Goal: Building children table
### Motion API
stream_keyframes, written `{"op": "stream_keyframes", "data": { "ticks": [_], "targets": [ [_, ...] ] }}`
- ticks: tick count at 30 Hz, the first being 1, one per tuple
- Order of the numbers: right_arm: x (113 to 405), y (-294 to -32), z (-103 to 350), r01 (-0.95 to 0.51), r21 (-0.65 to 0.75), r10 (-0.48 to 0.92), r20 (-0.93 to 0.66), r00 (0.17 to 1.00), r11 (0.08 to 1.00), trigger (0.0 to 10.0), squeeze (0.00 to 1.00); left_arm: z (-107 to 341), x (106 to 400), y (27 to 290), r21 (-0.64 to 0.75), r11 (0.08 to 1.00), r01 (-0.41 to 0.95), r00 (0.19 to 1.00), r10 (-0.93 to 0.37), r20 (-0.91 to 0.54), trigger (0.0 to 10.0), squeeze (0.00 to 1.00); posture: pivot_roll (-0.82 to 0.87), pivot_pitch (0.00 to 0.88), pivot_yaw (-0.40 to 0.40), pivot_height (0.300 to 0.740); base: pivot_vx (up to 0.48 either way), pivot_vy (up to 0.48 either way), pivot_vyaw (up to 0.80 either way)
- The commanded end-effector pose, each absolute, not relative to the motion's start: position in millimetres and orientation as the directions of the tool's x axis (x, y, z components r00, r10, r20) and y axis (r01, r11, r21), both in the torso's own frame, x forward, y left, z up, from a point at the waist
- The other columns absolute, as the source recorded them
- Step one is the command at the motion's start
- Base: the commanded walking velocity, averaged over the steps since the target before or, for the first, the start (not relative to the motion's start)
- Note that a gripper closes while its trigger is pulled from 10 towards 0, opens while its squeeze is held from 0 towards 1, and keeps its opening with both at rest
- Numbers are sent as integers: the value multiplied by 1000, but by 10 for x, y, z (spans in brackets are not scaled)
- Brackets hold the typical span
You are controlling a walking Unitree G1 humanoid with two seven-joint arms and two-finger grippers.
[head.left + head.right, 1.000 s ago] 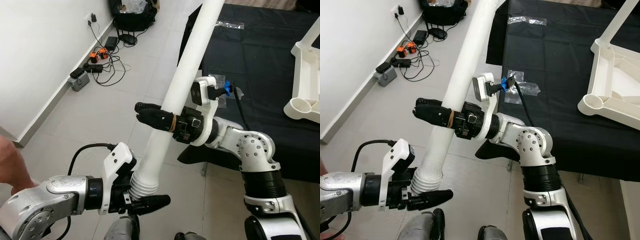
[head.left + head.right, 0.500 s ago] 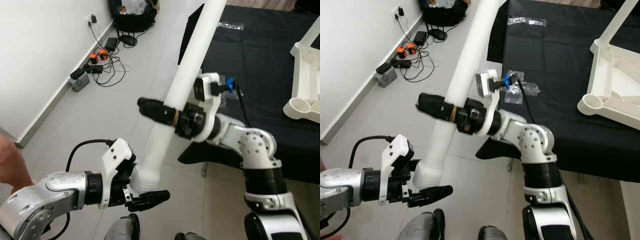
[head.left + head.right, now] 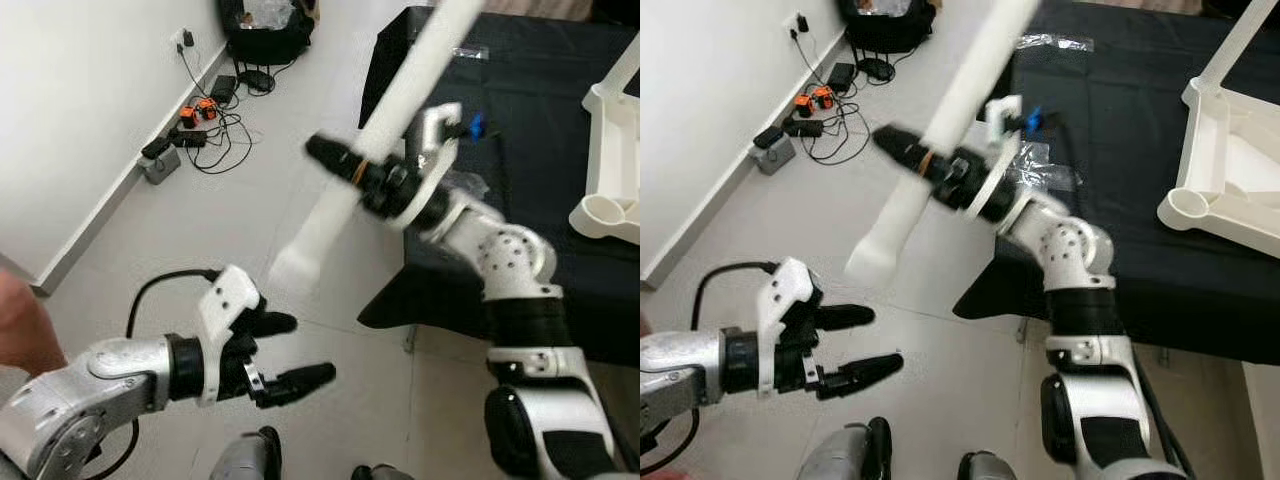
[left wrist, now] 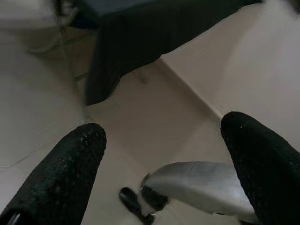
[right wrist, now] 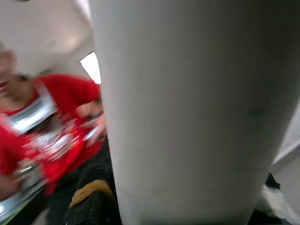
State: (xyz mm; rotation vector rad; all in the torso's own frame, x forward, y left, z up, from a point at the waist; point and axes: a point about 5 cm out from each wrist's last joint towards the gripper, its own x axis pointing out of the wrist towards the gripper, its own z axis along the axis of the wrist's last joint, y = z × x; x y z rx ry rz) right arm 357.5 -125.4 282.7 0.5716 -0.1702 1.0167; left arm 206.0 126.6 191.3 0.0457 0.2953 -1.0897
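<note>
A long white table leg (image 3: 400, 95) slants through the air, motion-blurred, its lower end (image 3: 290, 268) hanging free above the floor. My right gripper (image 3: 335, 160) is shut on the leg partway up; the right wrist view has the leg (image 5: 187, 108) pressed close between the black fingers. My left gripper (image 3: 298, 350) hovers at about table height below the leg's end, open and holding nothing; its two fingers (image 4: 70, 164) stand far apart in the left wrist view. The white table frame (image 3: 605, 120) lies on a black cloth-covered surface (image 3: 530, 90) to the right.
Cables and chargers (image 3: 195, 115) lie by the wall on the left, with a black bag (image 3: 265, 30) further back. A person's hand (image 3: 20, 325) is at the left edge, and a person in red (image 5: 42, 136) appears in the right wrist view. Strips of clear tape lie on the cloth.
My left gripper has let go of the leg's lower end and now stands open. The right gripper has swung the leg up and away towards the black cloth.
</note>
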Motion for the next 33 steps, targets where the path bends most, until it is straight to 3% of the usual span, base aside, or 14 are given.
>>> {"op": "stream_keyframes", "data": {
  "ticks": [1, 3, 5, 6, 7, 9, 10, 11, 15, 18, 20, 24, 27, 33],
  "targets": [
    [3609, -1323, 2865, -816, 360, 713, 403, 574, 453, 10000, 0, 1878, 2056, 1275, -100, 487, 868, 448, -853, -267, 10000, 0, 81, 171, -15, 740, 0, 0, 0],
    [3704, -1477, 2953, -712, 373, 593, 394, 702, 595, 10000, 0, 1802, 2121, 1307, -69, 583, 810, 547, -792, -271, 10000, 0, 78, 169, -15, 740, 0, 0, 0],
    [3718, -1531, 2985, -669, 377, 549, 384, 742, 640, 10000, 0, 1775, 2157, 1316, -52, 630, 775, 598, -756, -266, 10000, 0, 78, 169, -15, 740, 0, 0, 0],
    [3751, -1591, 2992, -550, 341, 458, 317, 831, 762, 10000, 0, 1756, 2208, 1323, -34, 684, 729, 654, -710, -261, 10000, 0, 78, 169, -15, 740, 0, 0, 0],
    [3751, -1591, 2992, -550, 341, 458, 317, 831, 762, 10000, 0, 1756, 2208, 1323, -34, 684, 729, 654, -710, -261, 10000, 0, 78, 169, -15, 740, 0, 0, 0],
    [3794, -1658, 2986, -366, 254, 312, 229, 922, 895, 10000, 0, 1764, 2275, 1331, -11, 743, 669, 721, -652, -234, 10000, 0, 79, 168, -12, 740, 0, 0, 0],
    [3794, -1658, 2986, -366, 254, 312, 229, 922, 895, 10000, 0, 1764, 2275, 1331, -11, 743, 669, 721, -652, -234, 10000, 0, 79, 168, -12, 740, 0, 0, 0],
    [3831, -1731, 3071, -198, 274, 134, 235, 963, 941, 10000, 0, 1913, 2418, 1327, 23, 839, 544, 835, -538, -121, 10000, 0, 75, 160, -7, 740, 0, 0, 0],
    [3812, -1782, 3185, -77, 250, -6, 314, 949, 965, 10000, 0, 2059, 2529, 1333, 66, 909, 412, 911, -411, -22, 10000, 0, 67, 155, -6, 740, 0, 0, 0],
    [3815, -1783, 3199, -54, 240, -31, 335, 942, 969, 10000, 0, 2073, 2541, 1334, 82, 916, 392, 919, -393, -9, 10000, 0, 67, 155, -6, 740, 0, 0, 0],
    [3699, -1649, 3295, -146, 110, 72, 500, 863, 983, 10000, 0, 2181, 2600, 1337, 46, 952, 304, 950, -306, 62, 10000, 0, 67, 155, -6, 740, 0, 0, 0],
    [3683, -1633, 3304, -156, 94, 86, 515, 853, 983, 10000, 0, 2192, 2606, 1338, 40, 955, 295, 952, -297, 68, 10000, 0, 67, 155, -6, 740, 0, 0, 0],
    [3552, -1467, 3284, -295, 69, 210, 550, 808, 953, 10000, 0, 2318, 2631, 1330, 64, 975, 213, 964, -220, 148, 10000, 0, 66, 145, -14, 740, 0, 0, 0],
    [3528, -1380, 3207, -220, 3, 183, 544, 819, 975, 10000, 0, 2568, 2690, 1404, 83, 994, 67, 954, -88, 288, 10000, 0, 61, 124, -34, 740, 0, 0, -647]
  ]
}}
